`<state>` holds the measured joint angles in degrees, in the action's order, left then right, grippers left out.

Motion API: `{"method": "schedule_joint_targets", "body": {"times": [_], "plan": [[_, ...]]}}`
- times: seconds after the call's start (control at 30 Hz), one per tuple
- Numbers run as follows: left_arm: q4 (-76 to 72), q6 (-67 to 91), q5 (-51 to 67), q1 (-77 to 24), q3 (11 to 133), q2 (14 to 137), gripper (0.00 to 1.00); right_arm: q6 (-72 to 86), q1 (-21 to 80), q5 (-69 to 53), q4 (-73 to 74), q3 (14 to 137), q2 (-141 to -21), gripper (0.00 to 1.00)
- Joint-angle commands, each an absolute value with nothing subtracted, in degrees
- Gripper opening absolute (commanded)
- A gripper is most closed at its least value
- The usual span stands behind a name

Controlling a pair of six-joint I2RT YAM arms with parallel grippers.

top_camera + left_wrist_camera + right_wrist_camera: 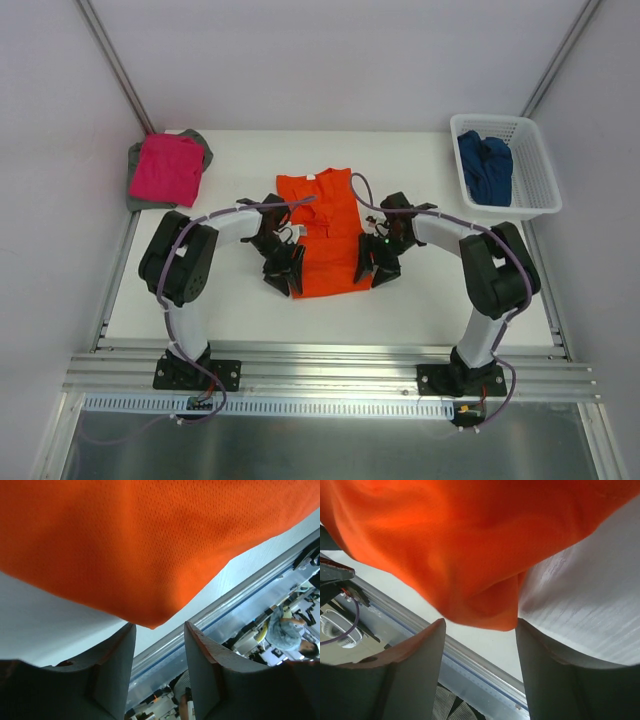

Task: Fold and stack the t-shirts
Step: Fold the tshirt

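My left gripper [157, 630] has its jaws partly open. A bottom corner of the orange shirt [322, 245] hangs just at the mouth of the gap, and neither finger is pressing on it. My right gripper [480, 627] also stands partly open, a little wider. A bunched fold of the same shirt's other bottom corner dips between its fingertips and brushes the inner face of one finger [540, 670], but it isn't clamped.

The shirt lies flat on the white table [400, 300] between the two grippers, collar pointing away from them. Both wrists overlap its side edges, and a purple cable [356, 190] arcs over the shoulder on the right gripper's side.

Well beyond the left gripper and out to its left, a pink shirt [165, 168] sits folded on a grey shirt [135, 190]. Well beyond the right gripper and out to its right, a white basket [535, 190] holds a crumpled dark blue shirt [485, 168].
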<state>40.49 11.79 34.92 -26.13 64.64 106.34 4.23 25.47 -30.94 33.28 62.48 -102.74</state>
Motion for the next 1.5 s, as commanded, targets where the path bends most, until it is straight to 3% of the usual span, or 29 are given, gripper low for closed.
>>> {"method": "schedule_joint_targets", "body": {"times": [0.0, 0.2, 0.4, 0.43, 0.5, 0.67, 1.1, 1.47], "plan": [[40.6, 12.7, 38.0, -25.5, 67.5, 108.1, 0.43, 5.2, 25.7, -32.6, 33.0, 64.2, -104.0, 0.60], [40.6, 13.1, 38.8, -25.4, 68.0, 109.4, 0.35, 5.3, 25.7, -33.7, 32.3, 63.9, -104.8, 0.50], [40.6, 12.8, 39.9, -25.4, 68.3, 109.4, 0.17, 5.5, 25.6, -36.8, 31.2, 64.2, -104.9, 0.17], [40.7, 12.7, 40.2, -25.4, 68.3, 109.1, 0.15, 5.5, 25.5, -37.3, 31.2, 64.6, -104.9, 0.07], [41.0, 12.4, 40.5, -25.4, 68.2, 108.5, 0.07, 4.9, 25.3, -37.2, 32.0, 65.6, -104.6, 0.01], [42.4, 10.9, 40.0, -25.3, 68.0, 105.6, 0.00, 4.6, 24.2, -38.0, 33.6, 66.5, -102.8, 0.01], [47.0, 5.2, 36.5, -23.7, 67.2, 92.2, 0.00, 4.7, 22.1, -40.5, 35.3, 63.6, -93.0, 0.01], [47.2, 4.6, 39.1, -23.6, 60.3, 81.6, 0.00, 4.0, 27.9, -42.7, 37.8, 57.2, -80.1, 0.01]]}}
